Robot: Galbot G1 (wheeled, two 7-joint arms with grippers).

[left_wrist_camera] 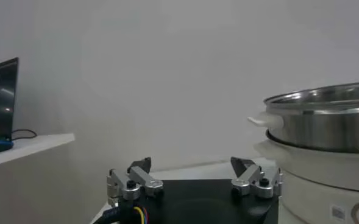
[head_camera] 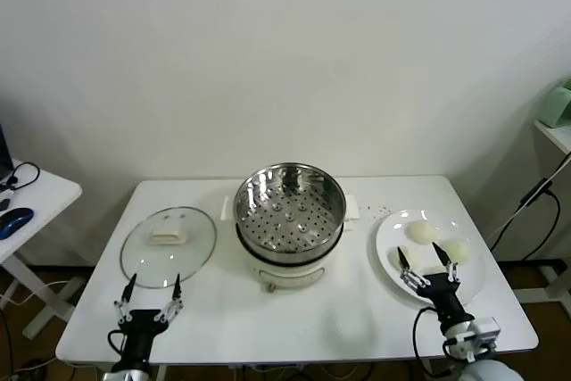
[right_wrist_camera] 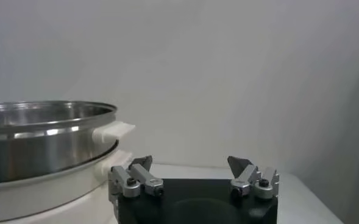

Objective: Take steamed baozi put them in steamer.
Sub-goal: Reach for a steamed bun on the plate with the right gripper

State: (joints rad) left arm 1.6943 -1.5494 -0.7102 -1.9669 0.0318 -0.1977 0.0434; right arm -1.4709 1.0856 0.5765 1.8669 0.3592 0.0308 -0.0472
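While the smooth cream-white round steamed baozi (head_camera: pixel 421 233) lie on a flat white round plate (head_camera: pixel 473 285) at the right side of the white rectangular table (head_camera: pixel 268 318), only some of them show clearly: one toward the plate's far side, one (head_camera: pixel 454 250) just beside it to the right, and a third (head_camera: pixel 399 259) partly hidden behind the right gripper's fingers. How many lie there in all I cannot tell. Well apart from the plate, at the middle of the table, stands the round shiny stainless-steel steamer (head_camera: pixel 289 208) on its white electric base, its perforated insert bare.

Coming up from the near edge of the table, the right gripper (head_camera: pixel 427 266) points away from the robot, its black fingers spread wide over the near part of the plate, nothing between them. In the right wrist view its two black-tipped fingers (right_wrist_camera: pixel 136 173) stand far apart.

At the table's near left corner, the left gripper (head_camera: pixel 152 298) also points forward with its fingers wide and empty, just short of a round glass lid (head_camera: pixel 168 245) lying flat left of the steamer.
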